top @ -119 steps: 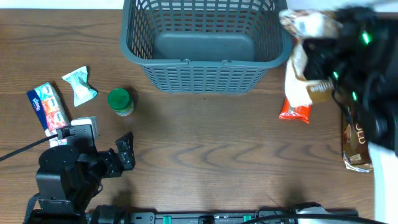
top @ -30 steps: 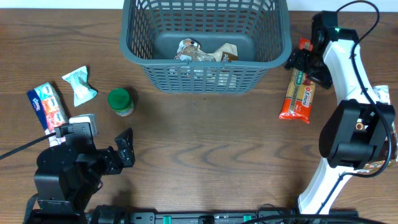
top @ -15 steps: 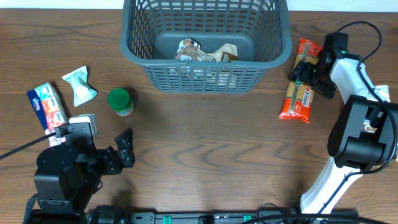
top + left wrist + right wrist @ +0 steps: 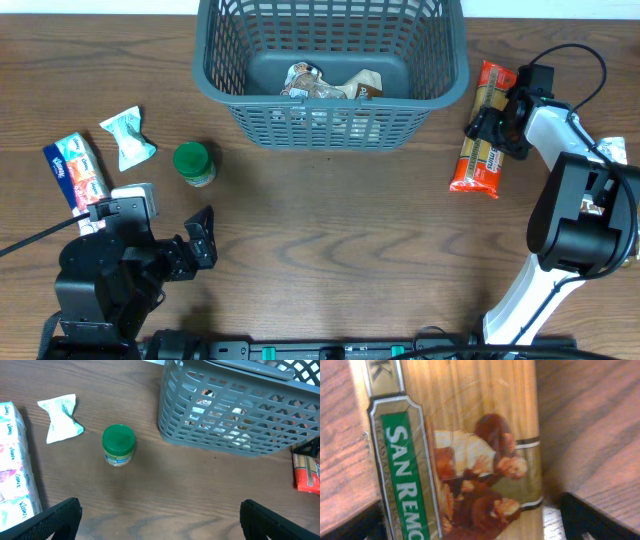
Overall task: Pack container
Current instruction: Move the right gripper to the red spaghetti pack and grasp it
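**basket at the back of the worktop, right hand over the pasta**

the container (image 4: 330,128), a big dark grey slotted basket, sits at the far middle of the wooden worktop (image 4: 350,260). there's already a crinkly food bag (image 4: 325,82) lying on its floor, and you can see bits of it through the slots from the left wrist cam too.

just off the basket's right side lies a long packet of san remo pasta (image 4: 480,150), red at the near end, close to the basket but not touching it. the right hand (image 4: 495,122) is right down over that packet. on its own cam the label fills the view, with the dark fingers (image 4: 600,517) spread to either side and a strip of bare wood between the right one and the packet. so it's open and straddling the packet, not clamping it.

over on the left there's a green-lidded jar (image 4: 194,163) standing upright, near the basket's front left corner. a white and teal wrapper (image 4: 127,137) lies just beside the jar, and a pack of tissues (image 4: 76,170) sits further out towards the edge.

the left hand (image 4: 203,243) hovers at the near left, well back from all of it, fingers (image 4: 55,520) wide apart with nothing in them.
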`<state>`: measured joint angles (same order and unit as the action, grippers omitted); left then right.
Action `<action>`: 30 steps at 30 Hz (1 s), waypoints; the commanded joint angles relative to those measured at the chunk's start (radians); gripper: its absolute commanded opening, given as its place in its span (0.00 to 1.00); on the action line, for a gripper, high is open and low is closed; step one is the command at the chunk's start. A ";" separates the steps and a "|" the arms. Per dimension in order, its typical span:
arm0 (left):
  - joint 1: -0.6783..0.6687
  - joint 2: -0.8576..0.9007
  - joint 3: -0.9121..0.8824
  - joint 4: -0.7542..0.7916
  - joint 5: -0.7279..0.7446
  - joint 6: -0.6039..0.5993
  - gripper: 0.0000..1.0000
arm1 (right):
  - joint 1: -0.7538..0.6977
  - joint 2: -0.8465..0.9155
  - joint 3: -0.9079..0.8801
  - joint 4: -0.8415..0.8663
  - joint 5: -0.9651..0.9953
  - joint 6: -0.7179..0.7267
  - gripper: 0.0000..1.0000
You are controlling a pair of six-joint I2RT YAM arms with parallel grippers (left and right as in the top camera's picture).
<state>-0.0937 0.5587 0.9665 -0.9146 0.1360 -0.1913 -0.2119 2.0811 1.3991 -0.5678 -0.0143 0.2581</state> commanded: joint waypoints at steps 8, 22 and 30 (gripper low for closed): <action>-0.003 0.002 0.014 0.004 0.010 -0.009 0.98 | 0.005 0.011 -0.029 -0.023 -0.031 0.006 0.05; -0.003 0.002 0.014 0.003 0.010 -0.009 0.98 | 0.008 -0.267 0.248 -0.172 -0.015 -0.032 0.01; -0.003 0.002 0.014 0.003 0.010 -0.009 0.99 | 0.098 -0.372 0.639 -0.379 -0.053 -0.409 0.01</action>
<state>-0.0937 0.5587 0.9665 -0.9150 0.1360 -0.1909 -0.1699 1.7592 1.9377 -0.8955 -0.0322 0.0662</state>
